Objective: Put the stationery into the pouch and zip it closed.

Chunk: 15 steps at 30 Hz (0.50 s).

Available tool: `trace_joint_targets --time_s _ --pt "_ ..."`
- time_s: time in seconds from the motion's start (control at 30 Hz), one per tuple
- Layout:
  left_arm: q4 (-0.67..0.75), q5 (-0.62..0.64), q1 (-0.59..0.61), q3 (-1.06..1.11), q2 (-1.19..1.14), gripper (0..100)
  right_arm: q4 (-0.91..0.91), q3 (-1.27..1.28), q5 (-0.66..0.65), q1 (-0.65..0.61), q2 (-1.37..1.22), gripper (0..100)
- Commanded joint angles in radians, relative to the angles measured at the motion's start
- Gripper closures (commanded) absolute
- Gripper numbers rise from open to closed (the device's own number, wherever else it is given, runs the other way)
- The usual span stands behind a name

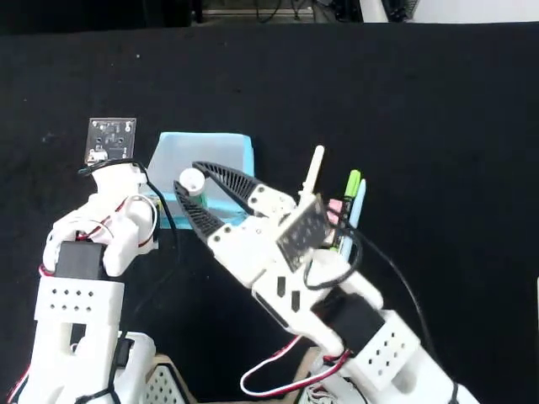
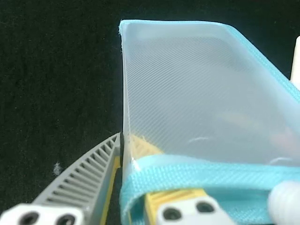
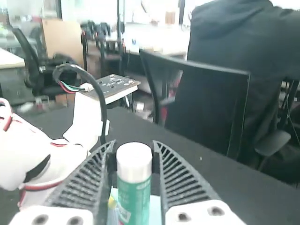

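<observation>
The light blue translucent pouch [image 1: 206,151] lies on the black table [image 1: 421,101]. My left gripper [image 1: 157,204] is shut on its near left edge; in the left wrist view the jaws [image 2: 125,141] pinch the pouch [image 2: 197,93] by the teal zipper band. My right gripper [image 1: 187,178] hovers over the pouch's near end, shut on a glue stick [image 1: 191,179]. The right wrist view shows the glue stick [image 3: 133,185], white-capped and green-bodied, upright between the black fingers [image 3: 180,180]. A white pen [image 1: 314,171], a green pen [image 1: 351,185], a light blue pen [image 1: 360,198] and a pink eraser [image 1: 335,208] lie to the right.
The right arm's body [image 1: 286,252] partly covers the loose stationery. A small circuit board [image 1: 111,140] sits on the left arm. The far and right parts of the table are bare black cloth. Chairs and a seated person are beyond the table's far edge.
</observation>
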<state>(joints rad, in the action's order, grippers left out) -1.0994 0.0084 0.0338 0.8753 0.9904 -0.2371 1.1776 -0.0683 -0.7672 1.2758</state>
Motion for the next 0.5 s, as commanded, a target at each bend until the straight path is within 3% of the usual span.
trace_joint_targets --time_s 0.0,0.47 --pt "-0.006 0.006 0.018 -0.015 -0.008 97 0.058 0.076 0.0 0.0 0.041 98.7" --pt "-0.006 0.006 0.018 -0.015 -0.008 97 -0.005 0.084 0.0 -0.005 0.257 98.8"
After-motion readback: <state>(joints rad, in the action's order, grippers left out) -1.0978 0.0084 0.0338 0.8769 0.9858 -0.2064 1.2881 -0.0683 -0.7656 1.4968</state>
